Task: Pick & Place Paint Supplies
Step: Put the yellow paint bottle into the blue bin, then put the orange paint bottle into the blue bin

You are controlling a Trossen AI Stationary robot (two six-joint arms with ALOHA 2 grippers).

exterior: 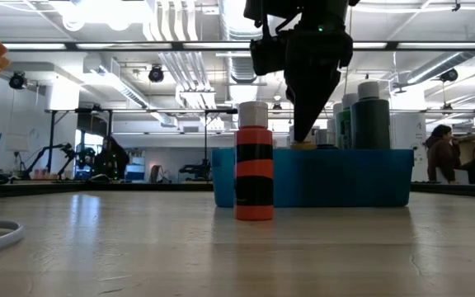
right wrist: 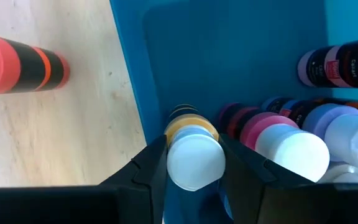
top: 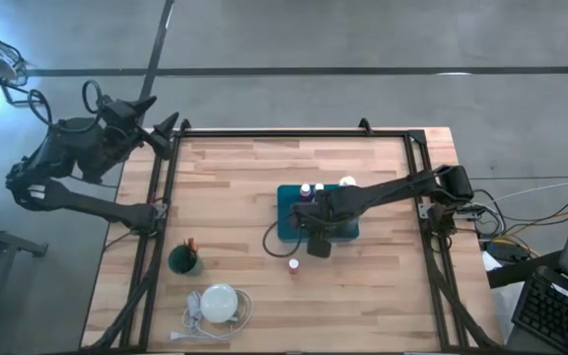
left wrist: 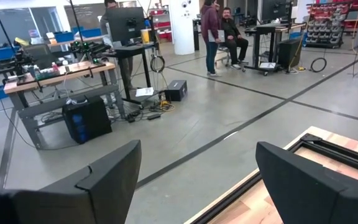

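From above, the right arm reaches across the wooden table (top: 245, 187) to the teal tray (top: 286, 212) near the middle, and the right end effector (top: 319, 237) hangs over the tray's near edge. White-capped paint bottles (top: 309, 189) stand at the tray's far side. A red bottle (top: 293, 265) stands alone on the table just in front of the tray. A dark green cup with brushes (top: 185, 258) sits to the left, and a white disc with a cord (top: 219, 303) lies nearer the front edge. The left arm is folded off the table's left far corner, its left end effector (top: 163, 128) well apart from everything.

At table height, the red bottle (exterior: 254, 173) stands upright in front of the tray (exterior: 336, 177), apart from it. The right end effector (exterior: 305, 136) comes down into the tray beside tall dark green bottles (exterior: 371, 115).

The left wrist camera shows the left end effector (left wrist: 197, 180) with its fingers spread wide, holding nothing, facing the room where people stand far off.

The right wrist camera shows the right end effector (right wrist: 192, 163) closed around the white cap of a yellow bottle (right wrist: 194, 155), inside the tray (right wrist: 229, 56). Pink and purple bottles (right wrist: 291, 146) crowd just beside it. The red bottle (right wrist: 20, 62) is outside on the table.
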